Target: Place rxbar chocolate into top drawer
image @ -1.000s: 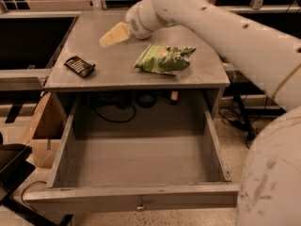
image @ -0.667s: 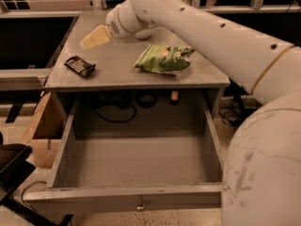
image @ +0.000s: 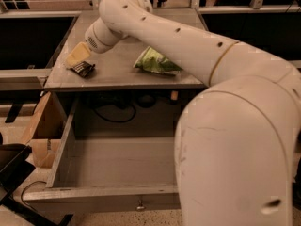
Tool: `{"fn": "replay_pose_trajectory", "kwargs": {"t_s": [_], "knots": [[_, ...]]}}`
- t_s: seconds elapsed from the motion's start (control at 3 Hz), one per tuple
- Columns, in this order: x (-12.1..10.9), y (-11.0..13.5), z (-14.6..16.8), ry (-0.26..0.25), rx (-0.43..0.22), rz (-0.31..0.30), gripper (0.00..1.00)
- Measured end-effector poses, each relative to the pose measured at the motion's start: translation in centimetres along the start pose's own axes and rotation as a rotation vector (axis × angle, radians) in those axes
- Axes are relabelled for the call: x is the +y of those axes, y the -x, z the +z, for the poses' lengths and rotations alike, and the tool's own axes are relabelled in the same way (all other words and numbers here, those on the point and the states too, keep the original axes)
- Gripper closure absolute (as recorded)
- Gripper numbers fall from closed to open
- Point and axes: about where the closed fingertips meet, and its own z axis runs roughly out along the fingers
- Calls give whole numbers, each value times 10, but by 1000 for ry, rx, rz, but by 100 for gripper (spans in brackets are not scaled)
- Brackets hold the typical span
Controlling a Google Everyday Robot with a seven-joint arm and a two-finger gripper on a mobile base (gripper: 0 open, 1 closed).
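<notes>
While the thick white robot arm (image: 188, 41) stretches in from the right across the grey metal table (image: 117, 76), its pale yellow hand (image: 78, 55) sits low near the table's front left corner. It points down and left, right at the far end of the rxbar chocolate (image: 83, 69), a small flat black-wrapped bar with pale print. Contact or a thin gap between hand and bar: cannot tell. Open or closed: cannot tell either; the hand shows only as one tan wedge.

Bar lies flat on the table, close to the front edge and just in from the left edge, outside the drawer. A crumpled green snack bag (image: 157, 62) lies near the middle of the front edge, well apart from the bar, its far side hidden by the arm.

Below the front edge the top drawer (image: 117, 166), wide, shallow, plain grey, stands pulled out, with a small metal knob (image: 139, 205) at mid-front. Its right part is hidden by the robot's white body (image: 235, 154). A black cable (image: 110, 114) loops in the shadow under the table. A brown cardboard box (image: 44, 131) stands on the floor beside the drawer's left wall.
</notes>
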Motion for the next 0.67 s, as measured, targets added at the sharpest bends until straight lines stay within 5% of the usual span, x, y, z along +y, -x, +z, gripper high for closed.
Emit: {"fn": "replay_pose_trajectory", "kwargs": {"t_s": [0.67], "knots": [[30,-30,38,-43,86,27,2]]}}
